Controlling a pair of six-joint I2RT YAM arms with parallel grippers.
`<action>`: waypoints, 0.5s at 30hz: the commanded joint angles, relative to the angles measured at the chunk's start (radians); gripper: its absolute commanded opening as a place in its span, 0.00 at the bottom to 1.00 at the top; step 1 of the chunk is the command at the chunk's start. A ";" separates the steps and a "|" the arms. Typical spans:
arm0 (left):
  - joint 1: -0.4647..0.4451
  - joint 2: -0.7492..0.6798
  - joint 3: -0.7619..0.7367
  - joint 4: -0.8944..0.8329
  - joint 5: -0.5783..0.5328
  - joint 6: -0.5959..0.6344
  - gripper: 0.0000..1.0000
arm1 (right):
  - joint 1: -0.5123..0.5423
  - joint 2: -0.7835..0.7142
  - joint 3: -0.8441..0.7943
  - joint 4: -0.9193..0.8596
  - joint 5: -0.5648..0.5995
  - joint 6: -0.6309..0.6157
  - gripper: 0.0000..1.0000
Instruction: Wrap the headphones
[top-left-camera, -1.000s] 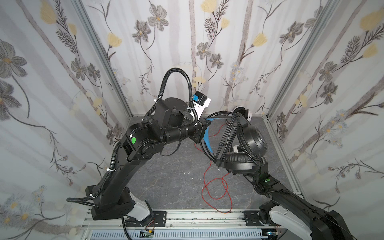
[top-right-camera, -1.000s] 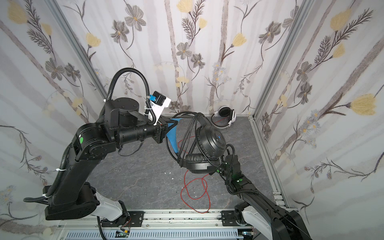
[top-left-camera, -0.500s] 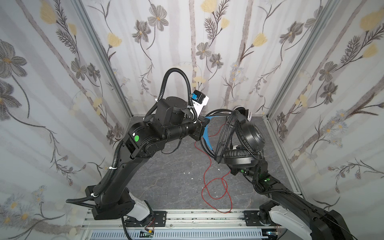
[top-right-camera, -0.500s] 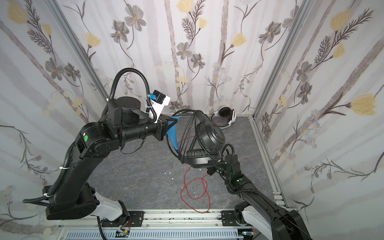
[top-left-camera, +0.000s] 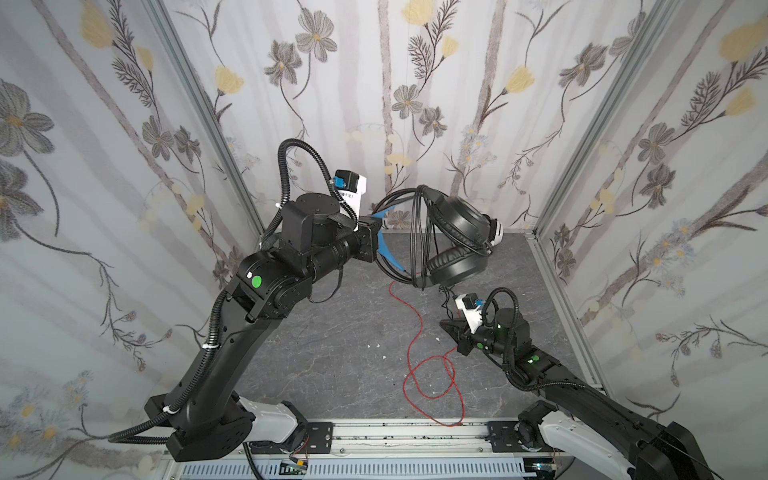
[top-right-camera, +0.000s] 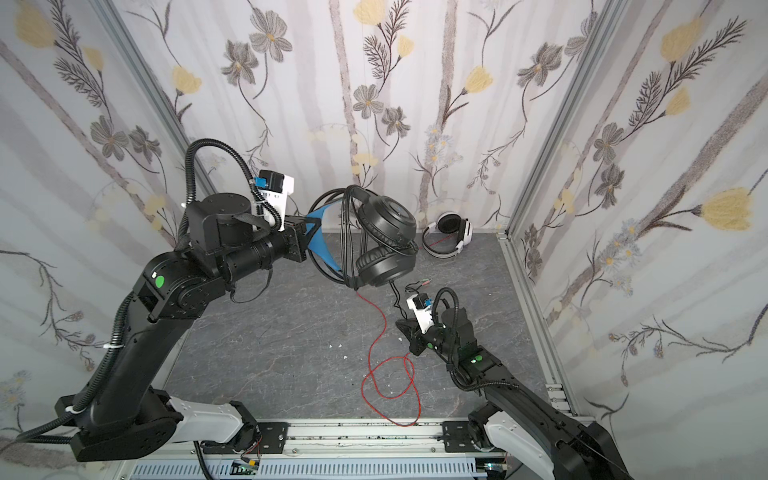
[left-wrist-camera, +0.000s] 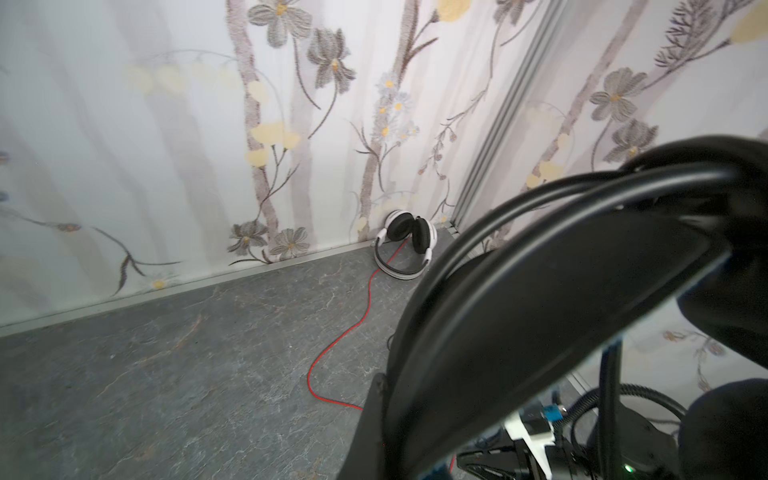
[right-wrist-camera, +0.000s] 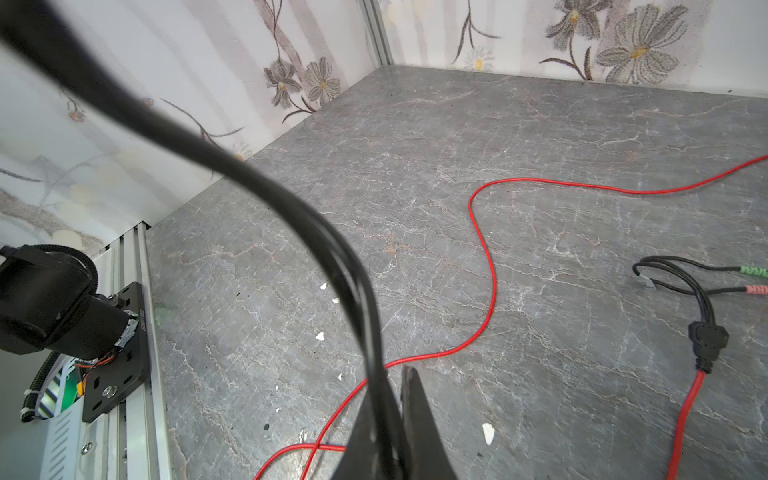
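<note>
The black headphones hang in the air over the middle of the table. My left gripper is shut on their blue-lined headband. Several turns of black cable run around the band. One strand drops from the lower earcup to my right gripper, which sits low over the table, shut on that black cable. The white headphones lie in the back right corner. In a top view they are mostly hidden behind the black pair.
A red cable snakes from the white headphones across the grey table to loops near the front rail. The red cable's plug end lies by my right gripper. Flowered walls close three sides.
My left arm has moved the black headphones farther back. The right gripper, open a second ago by the lower earcup, has shut on the black cable.
</note>
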 joint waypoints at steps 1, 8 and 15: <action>0.055 -0.028 -0.061 0.203 -0.088 -0.133 0.00 | 0.032 -0.009 0.027 -0.063 0.061 -0.033 0.00; 0.129 -0.014 -0.155 0.325 -0.183 -0.220 0.00 | 0.136 -0.048 0.082 -0.180 0.128 -0.081 0.00; 0.161 0.037 -0.166 0.367 -0.240 -0.232 0.00 | 0.308 -0.080 0.141 -0.292 0.204 -0.135 0.00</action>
